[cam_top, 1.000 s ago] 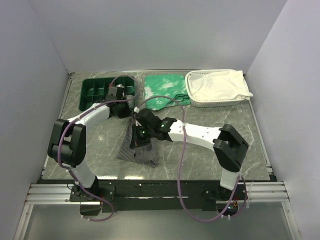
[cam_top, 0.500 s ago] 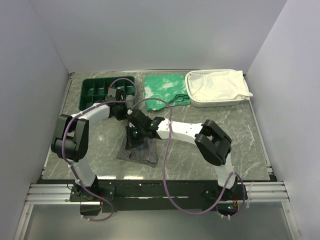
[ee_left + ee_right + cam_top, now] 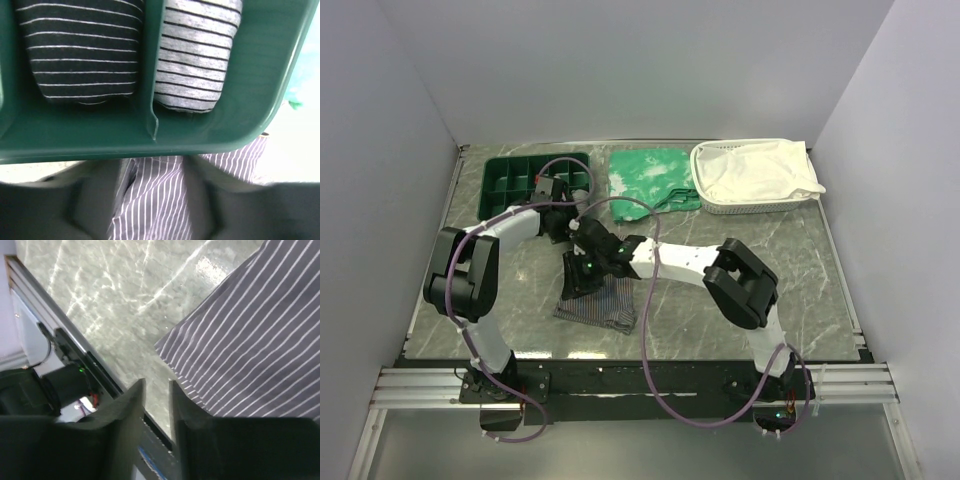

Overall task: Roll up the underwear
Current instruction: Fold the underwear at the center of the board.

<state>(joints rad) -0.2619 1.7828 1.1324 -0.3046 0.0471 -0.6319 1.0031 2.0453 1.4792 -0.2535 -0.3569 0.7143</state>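
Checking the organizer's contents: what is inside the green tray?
The green tray holds two rolled striped cloths in adjacent compartments: a black roll and a grey roll. The left arm covers other compartments.

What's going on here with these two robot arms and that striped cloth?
Two arms are working on the grey pinstriped underwear, which lies spread on the table, not yet rolled. The left gripper hangs over its far edge beside the green tray, jaws apart. The right gripper is at its left edge, jaws slightly parted and empty. A dark striped roll and a grey striped roll sit in the tray.
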